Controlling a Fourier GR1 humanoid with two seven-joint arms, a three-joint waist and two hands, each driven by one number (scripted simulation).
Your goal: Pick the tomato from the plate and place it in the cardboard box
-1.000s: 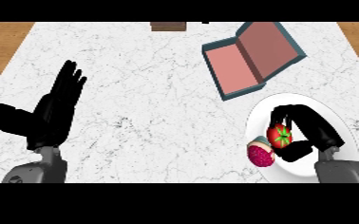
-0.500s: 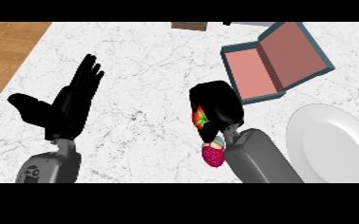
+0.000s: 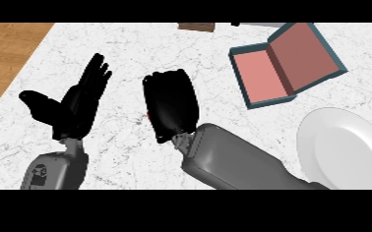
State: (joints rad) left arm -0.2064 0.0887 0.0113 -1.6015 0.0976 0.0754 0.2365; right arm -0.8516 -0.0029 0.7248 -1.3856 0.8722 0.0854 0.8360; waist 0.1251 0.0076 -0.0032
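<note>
My right hand (image 3: 171, 104) hovers over the middle of the marble counter with its back turned to the view. It is curled over the tomato (image 3: 148, 113), of which only a red sliver shows at the hand's left edge. The white plate (image 3: 340, 147) lies at the right edge, partly cut off by the view and apart from the hand. The cardboard box (image 3: 270, 77) lies open at the upper right, teal outside and pink inside, with its lid (image 3: 301, 49) tilted back. The box is to the right of the hand and farther back. My left hand (image 3: 76, 104) rests open at the left, fingers up.
A small brown object (image 3: 197, 27) and a white one (image 3: 256, 24) stand at the counter's back edge. Wooden floor (image 3: 20, 49) shows beyond the counter's left edge. My grey right forearm (image 3: 232, 162) crosses the lower middle of the counter.
My right hand has carried the tomato off the plate and leftward to the counter's middle, turning so its back now hides the fruit. The left hand stays open at the left.
</note>
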